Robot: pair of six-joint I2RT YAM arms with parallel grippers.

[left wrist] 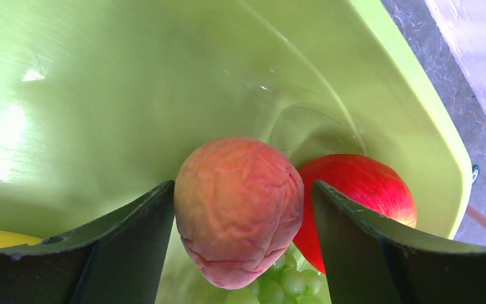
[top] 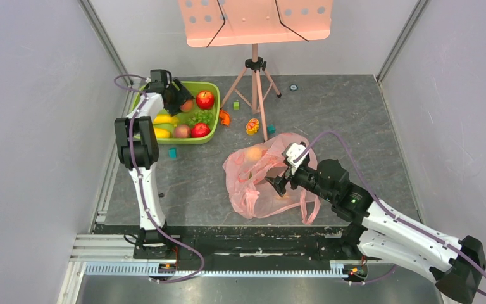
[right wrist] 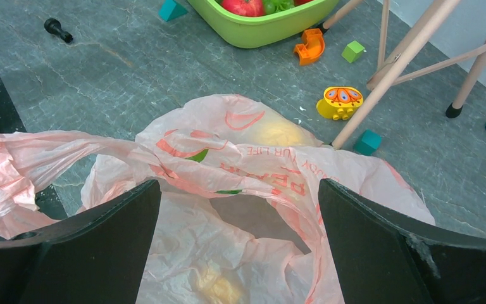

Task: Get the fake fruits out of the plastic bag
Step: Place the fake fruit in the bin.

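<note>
Top view: high, behind near edge, looking down over whole table; left wrist: very close, inside green basin; right wrist: low, near plastic bag, facing basin; basin in all three.

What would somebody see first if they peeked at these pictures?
Probably the bright lime-green basin at the far left of the table, full of toy fruits, with a pinkish peach between the fingers of the left gripper inside it. Next, the crinkly pink plastic bag in the middle, its mouth under the open right gripper. A peach-coloured music stand stands at the back.
</note>
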